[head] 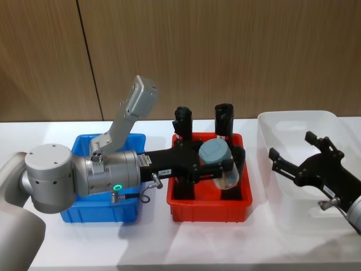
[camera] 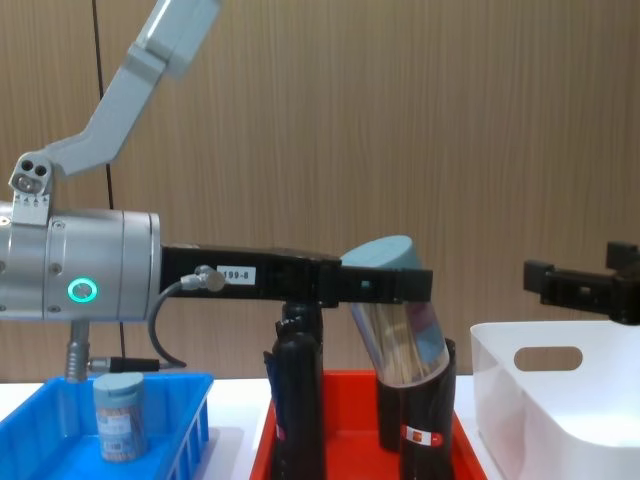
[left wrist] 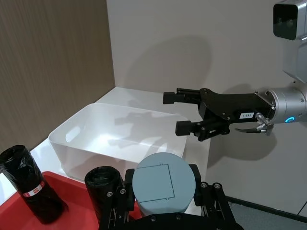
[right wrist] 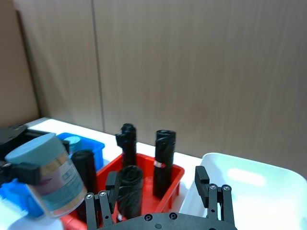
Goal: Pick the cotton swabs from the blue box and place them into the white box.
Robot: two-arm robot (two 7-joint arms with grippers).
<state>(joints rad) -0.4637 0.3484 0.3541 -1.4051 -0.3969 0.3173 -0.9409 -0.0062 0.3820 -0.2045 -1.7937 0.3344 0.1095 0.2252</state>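
Left hand (head: 217, 166) is clamped on a cotton swabs tub (head: 213, 151), tilted and held high above the red bin (head: 208, 212), presumably to clear the black rolls (head: 224, 118). A second tub (camera: 118, 415) sits in the blue box (head: 96, 213). Right hand (head: 291, 145) hovers spread open over the white box (head: 293, 121), still moving.

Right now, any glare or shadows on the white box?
Left wrist view: right gripper throws soft shadows into the white box. Right wrist view: bright glare patch on that box's floor; cotton swabs tub in left gripper looks slightly soft.
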